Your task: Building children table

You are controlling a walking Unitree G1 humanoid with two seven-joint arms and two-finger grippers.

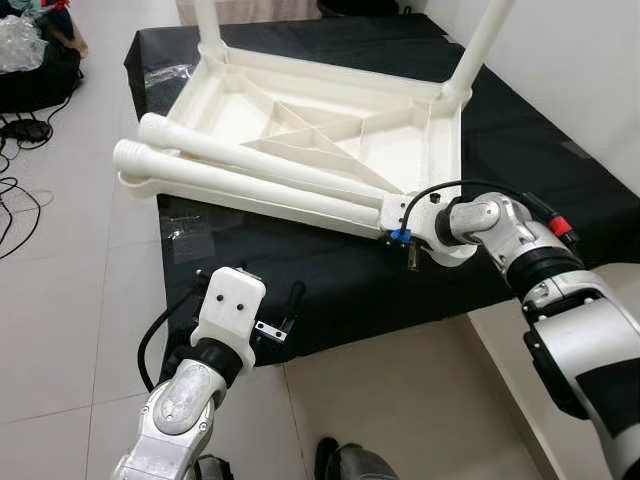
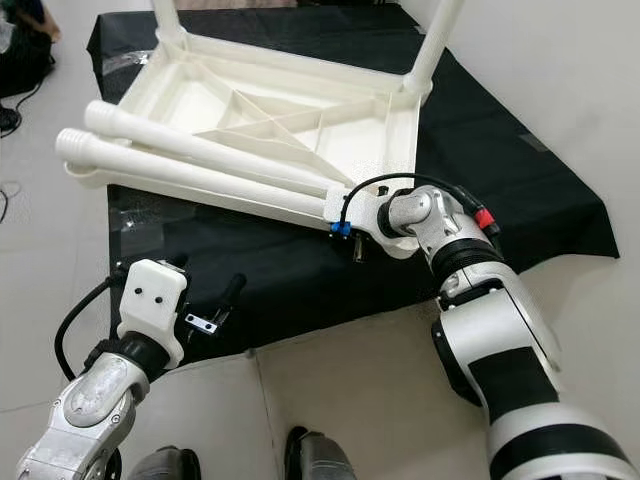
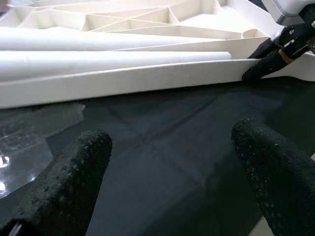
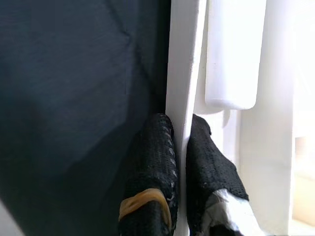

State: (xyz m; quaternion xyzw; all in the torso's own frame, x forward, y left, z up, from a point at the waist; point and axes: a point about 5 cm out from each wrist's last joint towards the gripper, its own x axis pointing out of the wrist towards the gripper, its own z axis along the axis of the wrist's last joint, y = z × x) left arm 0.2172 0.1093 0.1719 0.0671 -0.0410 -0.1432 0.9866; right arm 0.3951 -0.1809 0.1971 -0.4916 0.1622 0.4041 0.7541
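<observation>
left eye view: one tabletop (image 1: 330, 120), four legs; right claw (image 4: 183, 147) clamps rim, left claw (image 3: 167, 167) apart.

No text, label, brand, number or sign can be read in any of the views.
</observation>
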